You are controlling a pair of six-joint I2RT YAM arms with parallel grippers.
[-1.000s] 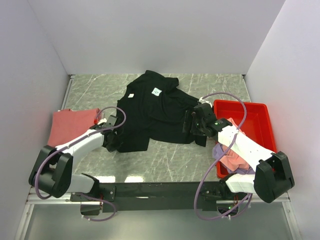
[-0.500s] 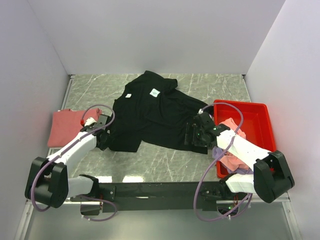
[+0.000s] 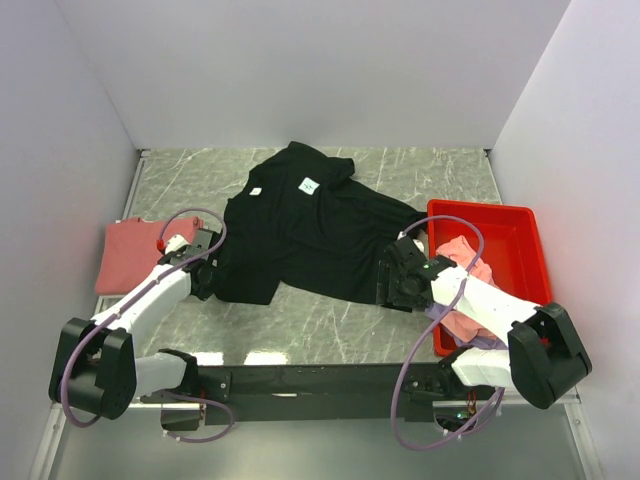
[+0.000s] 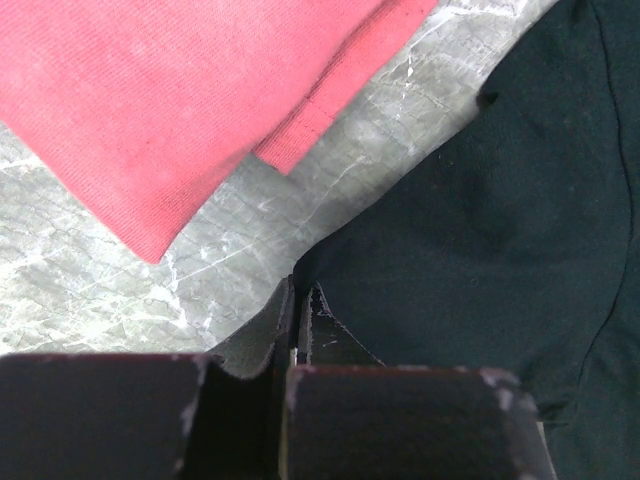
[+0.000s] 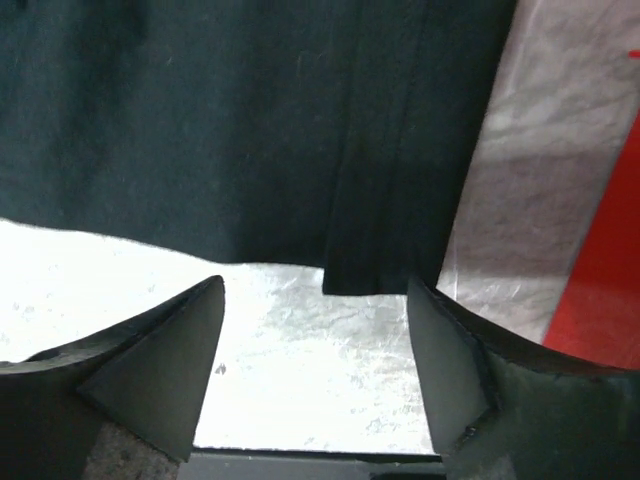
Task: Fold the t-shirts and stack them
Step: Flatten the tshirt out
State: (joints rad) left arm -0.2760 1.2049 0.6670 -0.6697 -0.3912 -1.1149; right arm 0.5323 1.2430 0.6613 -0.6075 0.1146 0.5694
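A large black t-shirt (image 3: 310, 235) with a white neck label (image 3: 310, 184) lies spread over the middle of the marble table. My left gripper (image 3: 207, 280) is shut on its near-left corner; in the left wrist view the jaws (image 4: 298, 300) pinch the black cloth (image 4: 500, 220) beside a salmon-red shirt (image 4: 170, 100). My right gripper (image 3: 386, 285) is open and empty at the shirt's near-right hem. In the right wrist view the hem (image 5: 380, 270) hangs just ahead of the gripper (image 5: 315, 290). The salmon-red shirt (image 3: 130, 252) lies flat at the left.
A red plastic bin (image 3: 515, 225) stands at the right and holds a pink shirt (image 3: 465, 252) and a lavender one (image 3: 440, 303). Its wall shows at the right of the right wrist view (image 5: 610, 280). White walls close in the table on three sides.
My left gripper has pulled the black shirt's corner leftward, toward the salmon-red shirt. My right gripper has drawn back toward the near edge. The black shirt now lies wider and flatter.
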